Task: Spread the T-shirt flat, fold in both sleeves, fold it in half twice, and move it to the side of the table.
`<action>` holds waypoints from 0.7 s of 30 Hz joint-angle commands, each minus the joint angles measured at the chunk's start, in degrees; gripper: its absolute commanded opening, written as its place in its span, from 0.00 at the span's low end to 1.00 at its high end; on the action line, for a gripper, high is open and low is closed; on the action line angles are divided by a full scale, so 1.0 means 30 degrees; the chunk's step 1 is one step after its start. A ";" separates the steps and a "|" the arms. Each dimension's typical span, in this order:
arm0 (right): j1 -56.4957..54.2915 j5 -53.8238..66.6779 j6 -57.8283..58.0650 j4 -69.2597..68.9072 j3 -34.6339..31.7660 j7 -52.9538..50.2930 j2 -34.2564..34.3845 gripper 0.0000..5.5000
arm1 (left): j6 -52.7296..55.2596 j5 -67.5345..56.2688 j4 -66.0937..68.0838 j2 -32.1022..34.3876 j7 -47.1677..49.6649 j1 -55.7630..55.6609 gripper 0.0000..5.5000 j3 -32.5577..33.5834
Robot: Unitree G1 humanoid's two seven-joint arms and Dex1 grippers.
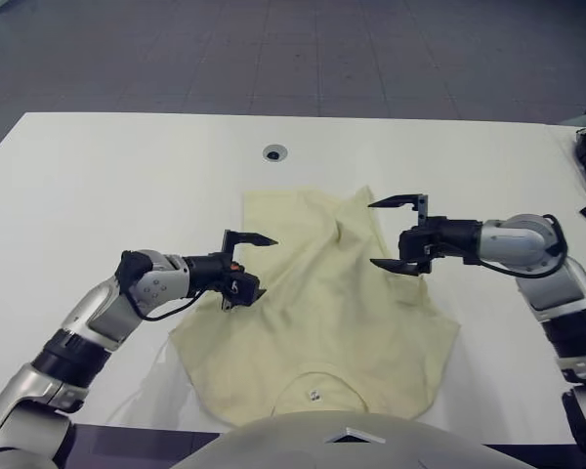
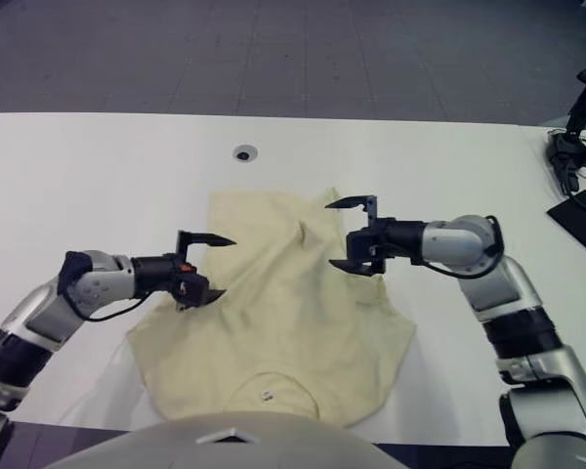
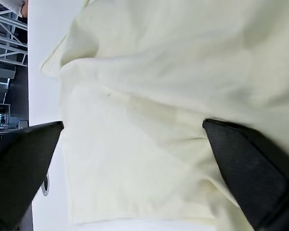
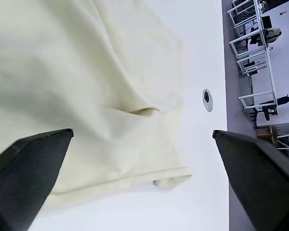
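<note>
**Two open grippers over a rumpled T-shirt**

Left eye view: the T-shirt (image 1: 313, 322) lies mid-table (image 1: 127, 186), collar nearest the robot, with a ridge up its middle. The left gripper (image 1: 266, 266) sits at its left edge and the right gripper (image 1: 373, 233) above its right side. Both have their jaws spread and hold nothing.

Right eye view: the same layout.

Left wrist view: overlapping layers, which the head views hide.

Right wrist view: the far hem corner curls under.

Pinching here may catch only one layer and drag wrinkles instead of flattening.

White table (image 1: 98, 195), round grommet hole (image 1: 274, 152); grey tiled floor (image 1: 273, 49) beyond.
</note>
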 commanded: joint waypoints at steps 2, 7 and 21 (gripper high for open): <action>-0.1520 -0.1564 -0.1733 0.2652 0.1078 -0.0943 0.0927 0.98 | 0.1915 0.1147 -0.0206 0.1020 -0.1909 0.1528 0.98 -0.0776; -0.2764 -0.2646 -0.2962 0.5356 0.1528 -0.2051 0.1445 0.98 | 0.1960 0.0979 -0.0559 -0.0328 -0.1424 -0.0966 0.98 -0.0427; -0.3552 -0.5306 -0.4171 0.7698 0.3213 -0.3654 0.1682 0.98 | -0.0190 0.3628 1.2905 -0.5896 0.3198 -1.0516 0.98 -0.1057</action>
